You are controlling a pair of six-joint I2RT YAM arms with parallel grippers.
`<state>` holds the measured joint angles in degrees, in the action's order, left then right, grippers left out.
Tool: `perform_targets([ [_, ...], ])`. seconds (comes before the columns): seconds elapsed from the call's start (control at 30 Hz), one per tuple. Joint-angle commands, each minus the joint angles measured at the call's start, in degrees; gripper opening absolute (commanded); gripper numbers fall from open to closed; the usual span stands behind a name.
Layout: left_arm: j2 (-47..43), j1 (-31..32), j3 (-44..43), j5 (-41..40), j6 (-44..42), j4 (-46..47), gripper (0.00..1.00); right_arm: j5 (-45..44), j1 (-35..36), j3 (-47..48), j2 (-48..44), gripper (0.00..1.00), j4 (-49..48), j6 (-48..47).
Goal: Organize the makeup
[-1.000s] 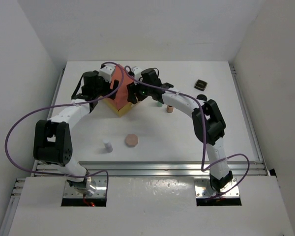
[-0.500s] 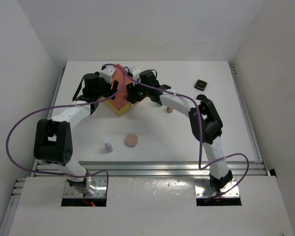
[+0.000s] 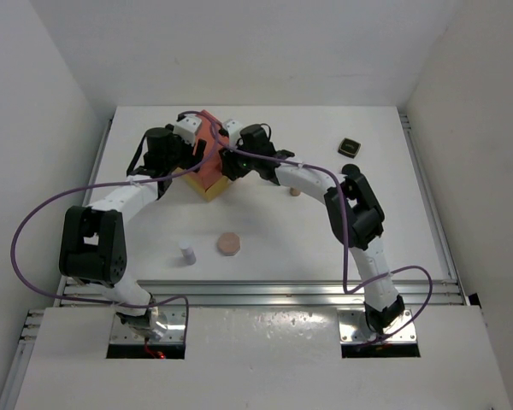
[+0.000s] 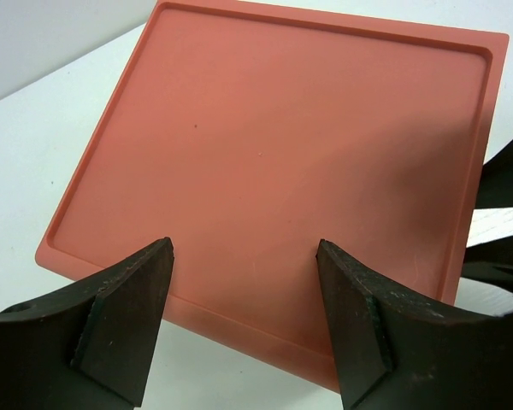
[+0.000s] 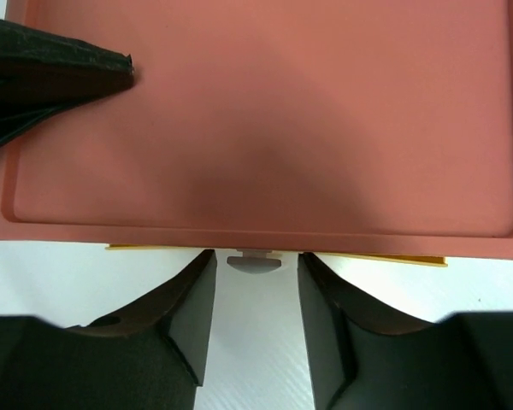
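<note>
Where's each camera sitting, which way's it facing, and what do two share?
Top external: high behind the robot, looking down at the table; left arm, right arm show.
Left wrist: looks down on the orange box top, left hand framing it.
Right wrist: faces the box's front edge; right hand flanks a grey handle.
Shared: both wrists see that top.

Orange-red box (image 5: 265, 120) w/ yellow edge, peach compact (image 3: 229, 243), white table (image 3: 282, 231).
</note>
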<state>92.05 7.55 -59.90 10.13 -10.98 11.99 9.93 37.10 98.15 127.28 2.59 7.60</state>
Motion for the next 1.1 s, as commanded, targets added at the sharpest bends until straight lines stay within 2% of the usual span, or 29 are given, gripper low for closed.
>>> perform_targets([
  [0.0, 0.8, 0.6, 0.8, 0.3, -0.9, 0.0, 0.74, -1.2, 0.8, -0.3, -2.1, 0.42, -5.9, -2.1],
  [0.07, 0.8, 0.6, 0.8, 0.3, -0.9, 0.1, 0.74, -1.3, 0.8, -1.0, -2.1, 0.4, -6.6, -2.1],
  [0.3, 0.8, 0.6, 1.4, 0.3, -1.9, 0.1, 0.74, -0.4, 0.8, -3.1, -3.4, 0.18, -8.6, -2.9],
  [0.37, 0.8, 0.6, 1.4, 0.3, -1.9, 0.1, 0.74, -0.1, 0.8, -4.9, -4.3, 0.14, -9.2, -4.2],
  [0.5, 0.8, 0.6, 1.4, -0.2, -1.9, 0.1, 0.74, -0.4, 0.8, -9.6, -7.7, 0.0, -10.8, -5.6],
  [0.8, 0.8, 0.6, 1.4, -0.7, -3.0, 0.1, 0.74, 3.4, 0.6, -16.9, -13.5, 0.0, -9.5, -5.0],
  [0.93, 0.8, 0.6, 1.4, -2.0, -3.5, 0.1, 0.74, 5.6, 0.4, -24.7, -21.1, 0.0, -8.5, -4.7],
  [1.07, 0.8, 0.6, 1.9, -2.0, -4.0, 0.1, 0.74, 8.0, 0.8, -29.4, -24.3, 0.01, -6.9, -4.7],
])
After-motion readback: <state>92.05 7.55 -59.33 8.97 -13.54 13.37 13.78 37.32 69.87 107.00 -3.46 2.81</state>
